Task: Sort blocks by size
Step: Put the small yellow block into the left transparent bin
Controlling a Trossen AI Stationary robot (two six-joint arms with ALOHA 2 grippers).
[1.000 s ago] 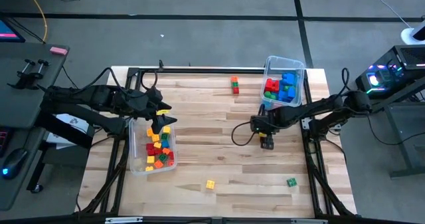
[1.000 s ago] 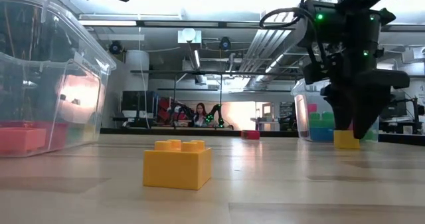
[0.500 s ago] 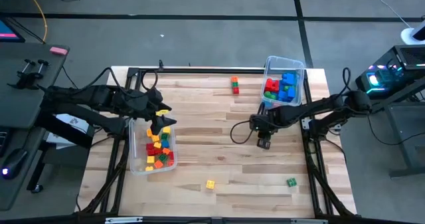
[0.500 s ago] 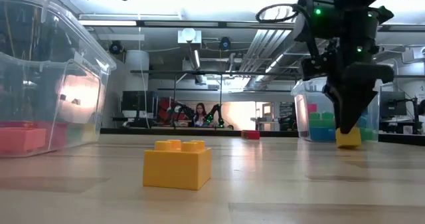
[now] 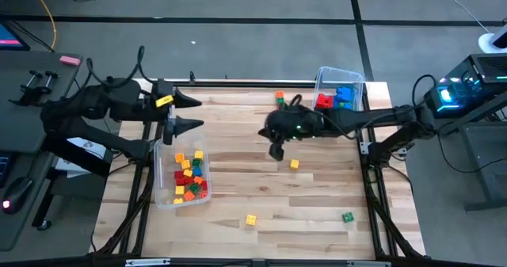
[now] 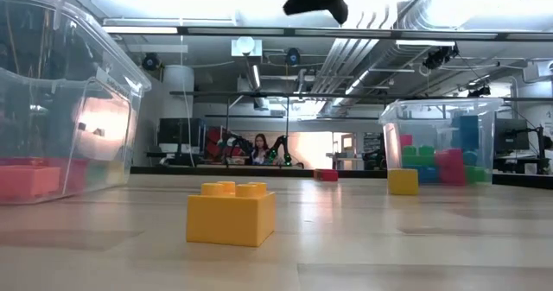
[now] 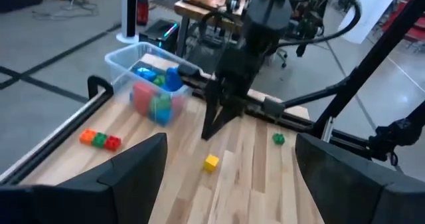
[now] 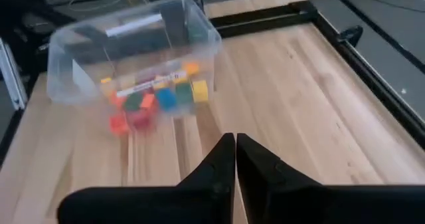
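A small yellow block (image 5: 294, 164) lies free on the table (image 5: 238, 180), just right of the clenched, empty right hand (image 5: 275, 151). The left hand (image 5: 192, 113), spread wide, hangs near the left bin's (image 5: 161, 180) far end, seemingly empty.

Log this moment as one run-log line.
right gripper: shut, empty, above table | yellow block: loose on table | left gripper: open, above small-block bin
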